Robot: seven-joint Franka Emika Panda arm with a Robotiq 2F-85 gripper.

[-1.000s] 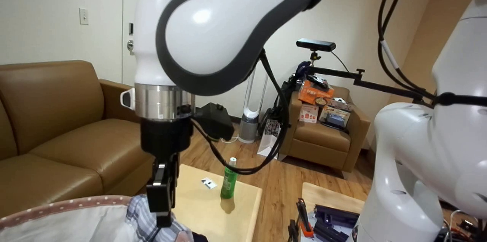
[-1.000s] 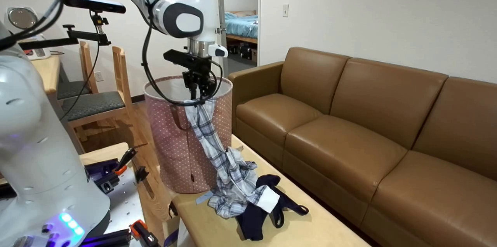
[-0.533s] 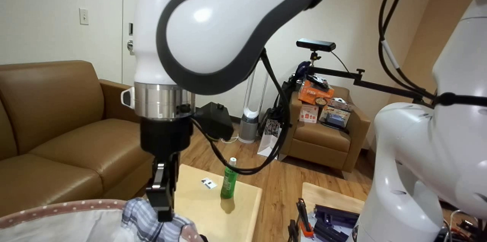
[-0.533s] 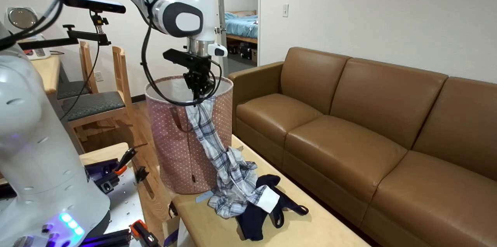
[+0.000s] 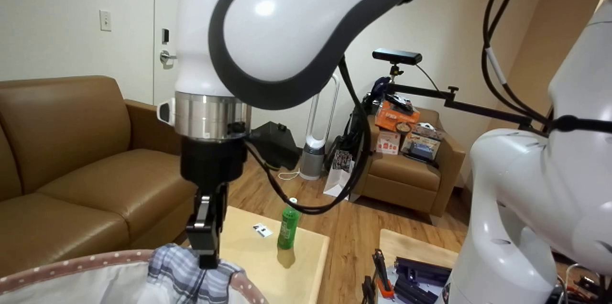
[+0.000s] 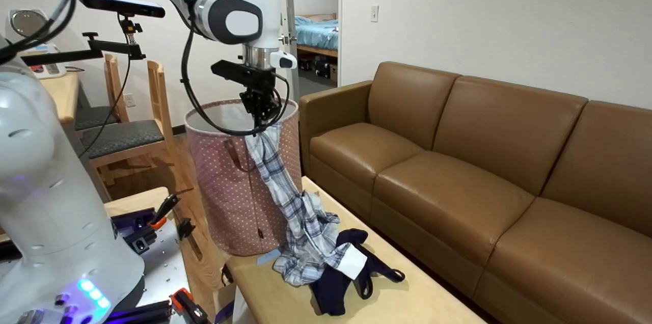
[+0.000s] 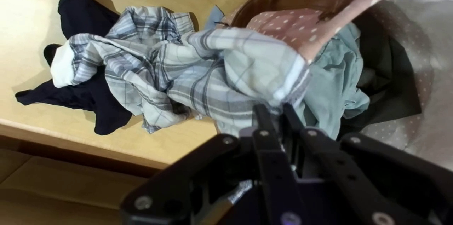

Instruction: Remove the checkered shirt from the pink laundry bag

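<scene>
Hand: now pinching the checkered shirt, rising.
Pink laundry bag: shifting along; removal is probably beginning.

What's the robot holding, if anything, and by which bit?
The checkered shirt: the jaws look closed on a fold of it, right by the rim of the pink laundry bag. Whether that's a sleeve or another part, I can't tell.

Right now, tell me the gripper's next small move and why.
Probably a slight lift: the gripper appears to pinch the checkered shirt where it drapes over the rim of the polka-dotted pink laundry bag, while most visible cloth hangs outside, down to the wooden table. Raising it should help the end clear the bag.
</scene>
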